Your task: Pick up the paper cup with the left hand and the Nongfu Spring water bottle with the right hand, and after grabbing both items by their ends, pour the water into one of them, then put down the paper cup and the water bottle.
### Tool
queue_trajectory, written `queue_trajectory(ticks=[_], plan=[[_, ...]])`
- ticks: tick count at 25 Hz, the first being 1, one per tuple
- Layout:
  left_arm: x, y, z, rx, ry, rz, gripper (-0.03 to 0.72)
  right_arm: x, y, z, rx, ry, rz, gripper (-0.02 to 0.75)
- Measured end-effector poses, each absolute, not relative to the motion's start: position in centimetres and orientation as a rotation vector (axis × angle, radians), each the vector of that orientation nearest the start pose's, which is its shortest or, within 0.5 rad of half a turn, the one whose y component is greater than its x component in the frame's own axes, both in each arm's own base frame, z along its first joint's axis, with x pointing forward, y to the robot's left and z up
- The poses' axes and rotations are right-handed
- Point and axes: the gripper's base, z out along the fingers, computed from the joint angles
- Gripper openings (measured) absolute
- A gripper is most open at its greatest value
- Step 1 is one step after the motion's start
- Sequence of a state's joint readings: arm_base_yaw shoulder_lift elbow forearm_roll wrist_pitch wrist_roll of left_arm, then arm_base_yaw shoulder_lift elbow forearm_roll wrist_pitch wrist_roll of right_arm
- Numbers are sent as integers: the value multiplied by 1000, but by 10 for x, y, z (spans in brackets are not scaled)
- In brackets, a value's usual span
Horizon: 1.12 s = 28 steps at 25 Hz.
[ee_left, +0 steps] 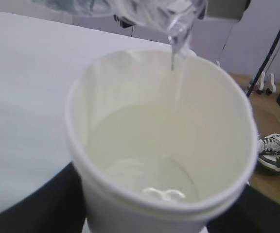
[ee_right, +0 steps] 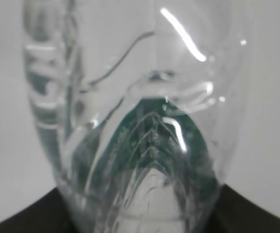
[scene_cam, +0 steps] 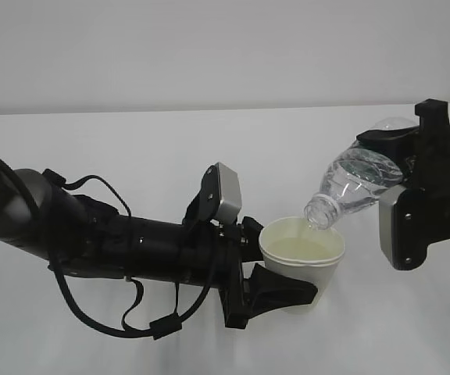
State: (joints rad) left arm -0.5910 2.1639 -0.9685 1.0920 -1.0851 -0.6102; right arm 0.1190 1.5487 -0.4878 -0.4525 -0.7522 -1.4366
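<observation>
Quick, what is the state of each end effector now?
Left end effector: closed on the cup.
Right end effector: closed on the bottle, tilted over the cup.

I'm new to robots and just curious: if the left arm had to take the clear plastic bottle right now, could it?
Probably not as things stand. The left jaws are closed around the white paper cup, which holds water, and the right jaws already hold the clear plastic bottle tilted over it.
</observation>
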Motion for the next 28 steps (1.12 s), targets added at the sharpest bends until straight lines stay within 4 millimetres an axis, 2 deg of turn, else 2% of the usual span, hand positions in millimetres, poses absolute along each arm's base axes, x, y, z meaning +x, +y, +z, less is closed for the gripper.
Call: queue_trajectory(ticks=[28], plan=[[270, -267, 97, 1234, 1563, -1186, 477, 270, 60, 188, -1686, 931, -874, 356]])
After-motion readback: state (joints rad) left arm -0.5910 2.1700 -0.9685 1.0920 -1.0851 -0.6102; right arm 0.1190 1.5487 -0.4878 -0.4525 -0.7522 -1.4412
